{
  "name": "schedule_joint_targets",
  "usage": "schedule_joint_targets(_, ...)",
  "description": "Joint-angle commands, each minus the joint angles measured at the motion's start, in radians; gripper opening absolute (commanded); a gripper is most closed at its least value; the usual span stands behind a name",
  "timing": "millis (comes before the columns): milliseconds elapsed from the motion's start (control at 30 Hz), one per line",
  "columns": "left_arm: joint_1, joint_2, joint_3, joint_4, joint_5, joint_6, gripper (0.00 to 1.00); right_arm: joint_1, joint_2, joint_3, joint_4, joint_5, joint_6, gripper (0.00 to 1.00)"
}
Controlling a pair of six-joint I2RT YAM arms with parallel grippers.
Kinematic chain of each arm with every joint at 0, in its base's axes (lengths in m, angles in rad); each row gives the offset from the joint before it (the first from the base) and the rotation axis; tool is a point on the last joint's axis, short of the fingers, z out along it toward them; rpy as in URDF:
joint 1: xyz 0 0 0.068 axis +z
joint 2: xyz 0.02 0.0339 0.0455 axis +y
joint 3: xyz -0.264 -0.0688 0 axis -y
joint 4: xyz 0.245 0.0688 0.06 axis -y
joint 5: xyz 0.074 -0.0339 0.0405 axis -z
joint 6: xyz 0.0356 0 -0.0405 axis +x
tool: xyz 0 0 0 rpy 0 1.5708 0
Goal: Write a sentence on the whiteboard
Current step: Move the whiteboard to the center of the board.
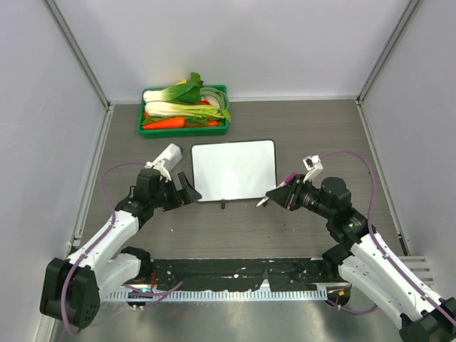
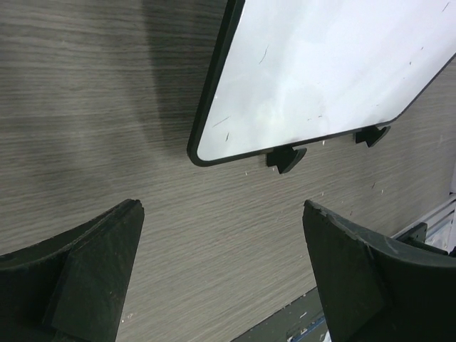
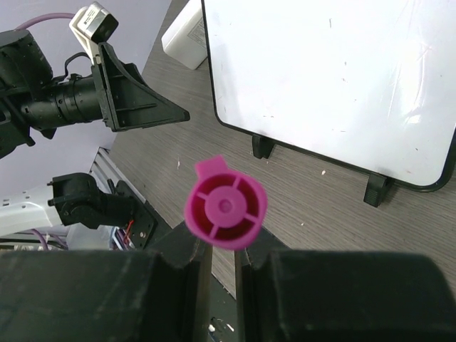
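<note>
Jaws of left gripper (image 2: 221, 274) gape wide, empty, beside the glossy white rectangular whiteboard (image 1: 233, 169) on grey wood-grain table (image 1: 320, 135), prob. to steady it. Right gripper (image 3: 221, 260) pinches 1 magenta plastic marker (image 3: 226, 211) for writing; no sentence visible yet.

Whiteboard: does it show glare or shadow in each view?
Top view: whiteboard evenly lit, no glare. Left wrist: soft sheen on it, a shadow on the table along its edge. Right wrist: faint reflections near its lower right corner.
</note>
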Motion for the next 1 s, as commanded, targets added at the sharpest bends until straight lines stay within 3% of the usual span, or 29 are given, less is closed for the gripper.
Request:
schedule_joint_targets(0, 0.004, 0.056, 0.000, 0.133, 0.044, 0.014, 0.95, -0.001, 0.011, 0.000, 0.059, 0.027, -0.002, 0.01)
schedule_joint_targets(267, 0.059, 0.244, 0.060, 0.290, 0.079, 0.066, 0.93, -0.001, 0.053, 0.015, 0.074, 0.026, -0.009, 0.01)
schedule_joint_targets(567, 0.111, 0.461, 0.092, 0.626, 0.301, 0.075, 0.87, -0.001, 0.082, 0.041, 0.074, 0.034, -0.028, 0.01)
schedule_joint_targets(967, 0.128, 0.574, 0.109, 0.837, 0.469, 0.088, 0.77, -0.001, 0.174, 0.050, 0.113, 0.030, -0.034, 0.02)
